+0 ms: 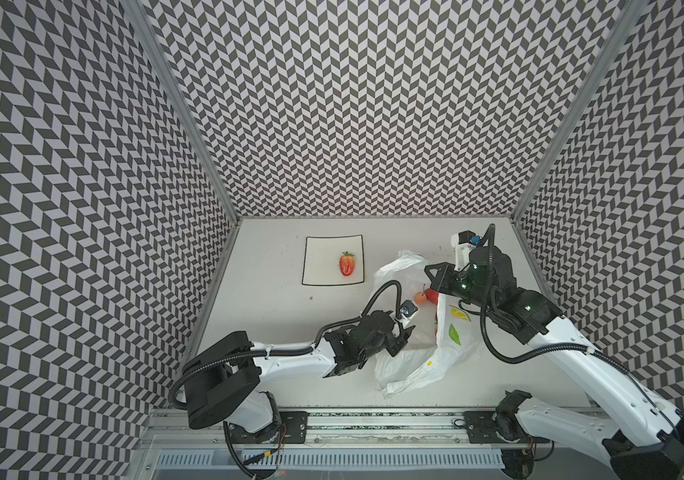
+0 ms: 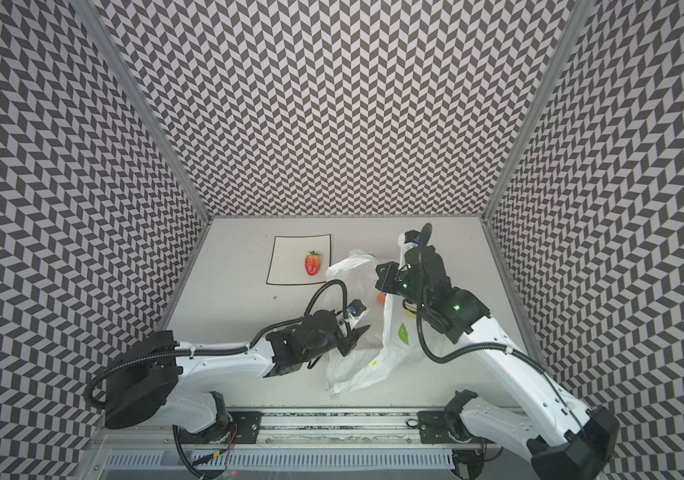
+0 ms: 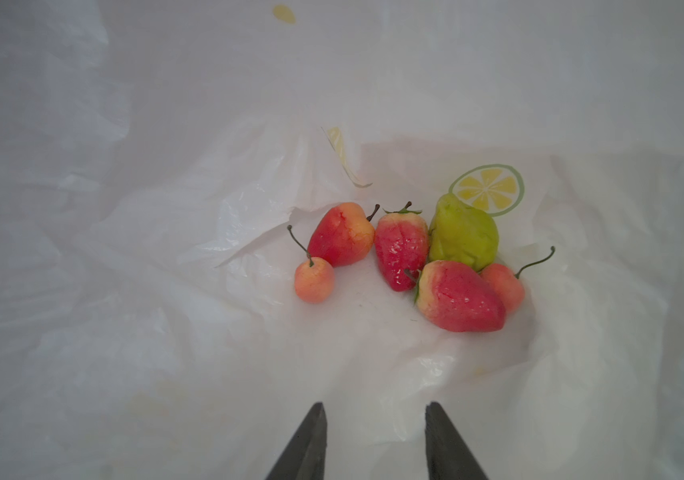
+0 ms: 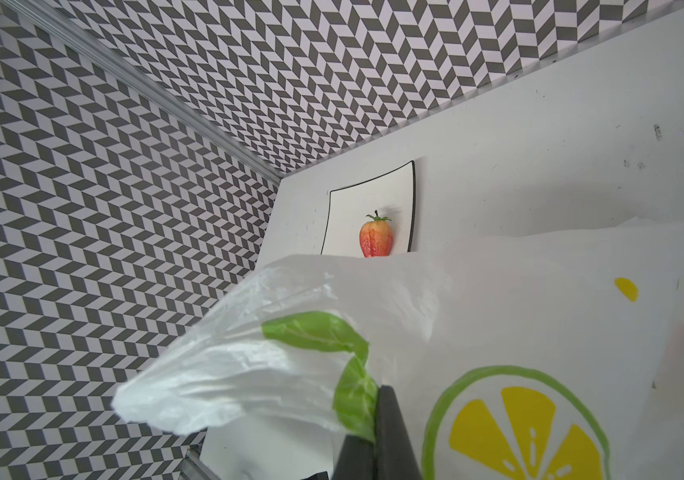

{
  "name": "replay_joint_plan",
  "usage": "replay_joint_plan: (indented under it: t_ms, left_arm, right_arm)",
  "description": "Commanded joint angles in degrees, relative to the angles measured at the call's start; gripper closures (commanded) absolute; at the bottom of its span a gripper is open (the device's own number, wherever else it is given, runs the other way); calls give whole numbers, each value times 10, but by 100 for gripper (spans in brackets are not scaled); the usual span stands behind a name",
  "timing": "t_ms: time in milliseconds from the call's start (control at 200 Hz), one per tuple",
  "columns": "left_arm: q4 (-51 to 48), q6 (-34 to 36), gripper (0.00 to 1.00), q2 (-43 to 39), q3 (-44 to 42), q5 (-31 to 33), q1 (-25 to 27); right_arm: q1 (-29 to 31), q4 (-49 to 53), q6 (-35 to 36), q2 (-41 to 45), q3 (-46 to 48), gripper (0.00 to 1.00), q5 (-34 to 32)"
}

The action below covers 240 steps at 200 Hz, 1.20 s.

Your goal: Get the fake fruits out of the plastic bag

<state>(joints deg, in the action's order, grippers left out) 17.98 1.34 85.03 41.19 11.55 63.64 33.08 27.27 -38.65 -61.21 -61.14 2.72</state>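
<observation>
- While the right gripper [image 4: 386, 395] clamps the white plastic bag [image 1: 413, 368] edge, fake fruits [image 3: 402, 253] lie clustered inside.
- Empty left gripper [image 3: 375, 411] half-open, facing them.
- Far left, plate [image 1: 319, 257] holds one strawberry [image 1: 346, 265].

Crinkly thin plastic bag [image 3: 157, 299], glossy strawberries [image 3: 400, 251]

Black-and-white chevron panels [image 1: 373, 104] enclose three sides, filling the upper frame. Aluminium corner posts [image 1: 182, 111] join them. White, scuffed tabletop [image 1: 273, 316] occupies lower centre. Lighting even.
</observation>
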Motion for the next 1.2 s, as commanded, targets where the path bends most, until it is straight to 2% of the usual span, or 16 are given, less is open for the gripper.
replay_joint_plan:
  t_ms: [0, 250, 506, 676, 1021, 1197]
  left_arm:
    - [-9, 45, 59, 26, 19, 47, 4]
    - [-23, 32, 54, 83, 70, 53, 4]
    - [-11, -7, 41, 135, 112, 7, 4]
    - [-35, -61, 37, 196, 176, 6, 2]
    - [-90, -104, 34, 306, 289, 60, -17]
    - [-121, -112, 34, 348, 336, 62, -27]
  right_arm:
    - [-3, -36, 27, 9, 1, 100, 34]
    - [-3, -107, 115, 92, 107, 100, 118]
    - [-3, -139, 129, 104, 156, 100, 154]
    - [-3, -155, 116, 98, 155, 100, 175]
    - [-3, -167, 91, 96, 125, 100, 188]
    - [-2, -166, 92, 91, 108, 100, 191]
